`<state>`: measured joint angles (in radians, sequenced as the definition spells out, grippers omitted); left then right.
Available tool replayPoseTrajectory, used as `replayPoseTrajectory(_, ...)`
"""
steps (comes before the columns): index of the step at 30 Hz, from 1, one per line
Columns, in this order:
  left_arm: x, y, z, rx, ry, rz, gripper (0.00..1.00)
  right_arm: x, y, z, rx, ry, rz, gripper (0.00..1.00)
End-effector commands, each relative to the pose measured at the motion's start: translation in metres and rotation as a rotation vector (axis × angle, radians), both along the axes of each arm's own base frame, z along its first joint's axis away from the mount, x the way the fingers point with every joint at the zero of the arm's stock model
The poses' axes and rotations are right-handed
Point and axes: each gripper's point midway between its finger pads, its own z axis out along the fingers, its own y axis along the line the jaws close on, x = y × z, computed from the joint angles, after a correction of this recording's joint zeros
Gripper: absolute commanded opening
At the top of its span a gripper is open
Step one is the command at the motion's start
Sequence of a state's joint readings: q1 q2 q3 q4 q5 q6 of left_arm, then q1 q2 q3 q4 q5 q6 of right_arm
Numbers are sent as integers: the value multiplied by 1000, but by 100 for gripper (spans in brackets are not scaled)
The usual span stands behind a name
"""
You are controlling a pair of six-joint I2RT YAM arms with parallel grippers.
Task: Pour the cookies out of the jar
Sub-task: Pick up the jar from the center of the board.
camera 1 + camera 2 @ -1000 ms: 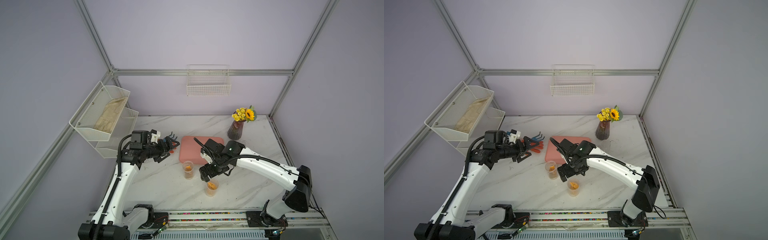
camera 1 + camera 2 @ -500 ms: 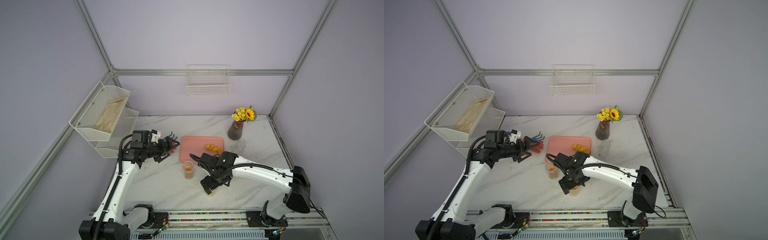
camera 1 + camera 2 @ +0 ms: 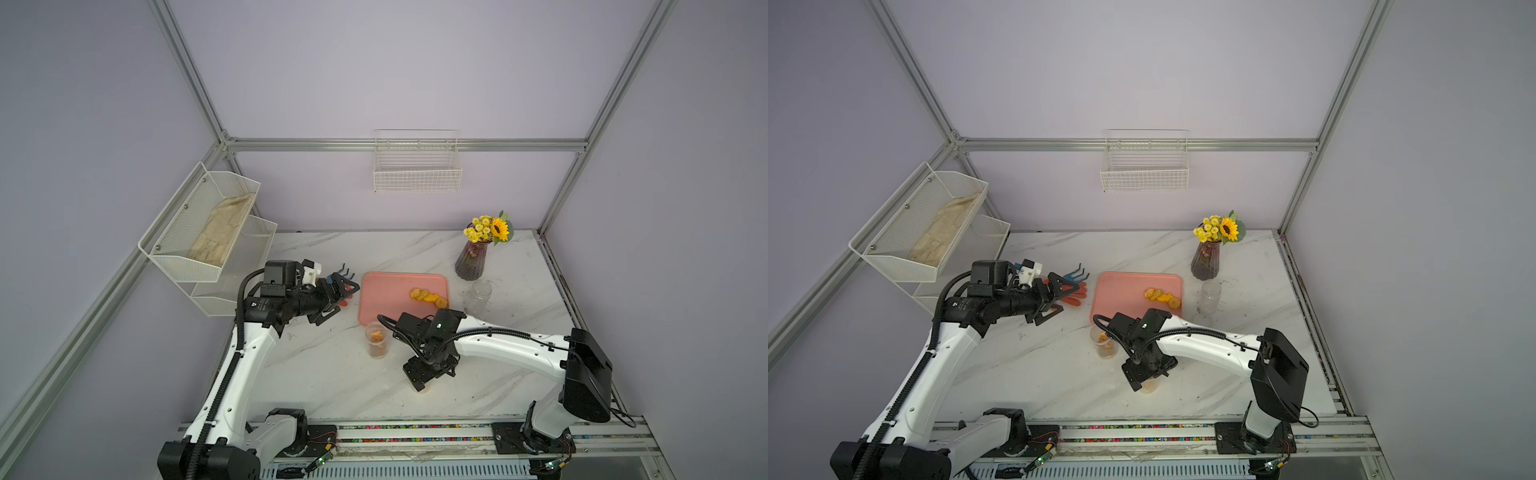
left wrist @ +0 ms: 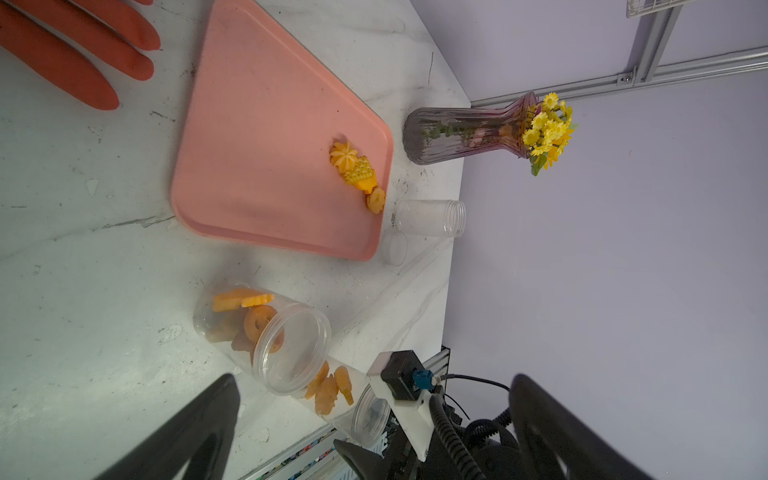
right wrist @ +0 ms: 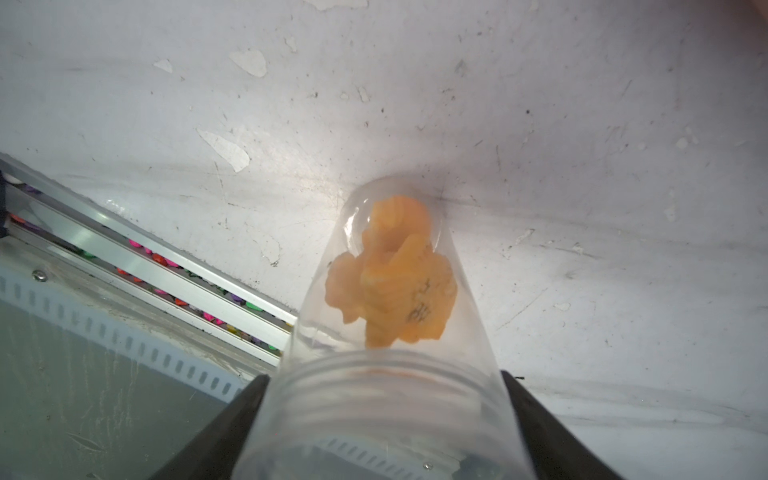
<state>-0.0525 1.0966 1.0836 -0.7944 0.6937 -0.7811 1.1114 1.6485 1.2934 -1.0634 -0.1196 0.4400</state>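
Observation:
A clear jar [image 5: 374, 399] holding orange cookies [image 5: 390, 282] stands upright near the table's front edge. My right gripper [image 5: 384, 382] is closing on it, one finger at each side near the mouth. In both top views the right gripper [image 3: 422, 372] [image 3: 1144, 372] hides most of this jar [image 3: 420, 388]. A second cookie jar [image 3: 377, 340] [image 4: 266, 332] stands open just left of it. More cookies [image 3: 428, 297] [image 4: 359, 174] lie on the pink tray [image 3: 386, 291]. My left gripper [image 3: 338, 301] [image 4: 374, 386] hangs open and empty left of the tray.
An empty clear jar [image 3: 478, 297] and its lid [image 4: 395, 248] sit right of the tray. Behind them stands a vase of yellow flowers [image 3: 471, 262]. An orange glove [image 4: 83, 54] and a blue rake [image 3: 1077, 274] lie under the left gripper. Wire shelves [image 3: 203, 232] hang at the left wall.
My right gripper has come down over the front jar, and its jaws are closing in on the jar's sides. The left arm has not moved.

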Motion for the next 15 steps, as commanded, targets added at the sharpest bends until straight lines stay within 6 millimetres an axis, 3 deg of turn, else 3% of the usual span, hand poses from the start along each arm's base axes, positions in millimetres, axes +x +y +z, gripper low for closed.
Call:
replayPoseTrajectory(1,-3,1,-3,4,-15,-7,100,-2,-3,-3,-15,1,0,81)
replayPoseTrajectory(15,-3,1,-3,6,-18,-10,100,-5,-7,-3,-37,18,5,67)
